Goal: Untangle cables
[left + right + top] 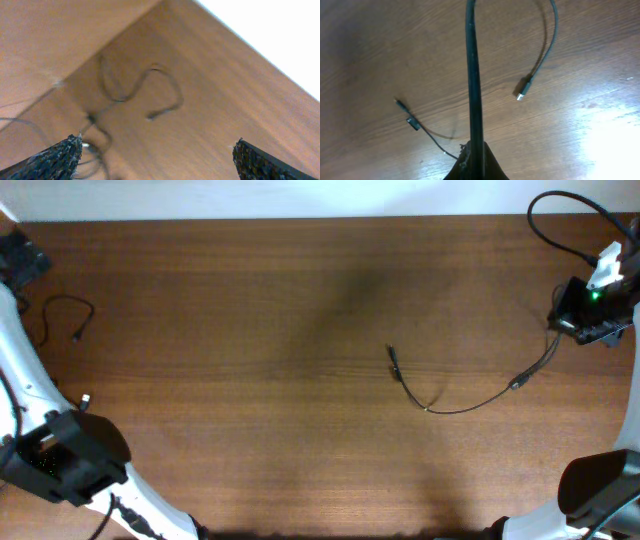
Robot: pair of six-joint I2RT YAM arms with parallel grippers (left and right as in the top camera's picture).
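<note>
step: likely drawing one cable (pixel 465 409) aside | right fingers (pixel 474 162) clenched on it, plug end (pixel 391 352) lying on counter (pixel 250 300) | left fingers (pixel 55 160) spread, empty, facing second cable (pixel 177 97) | tip: pull low, slow, keeping cables apart

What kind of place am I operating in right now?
Probably a robotics lab bench: a brown wooden tabletop, white-and-black robot arms at its edges, and thin black cords spread across it.
</note>
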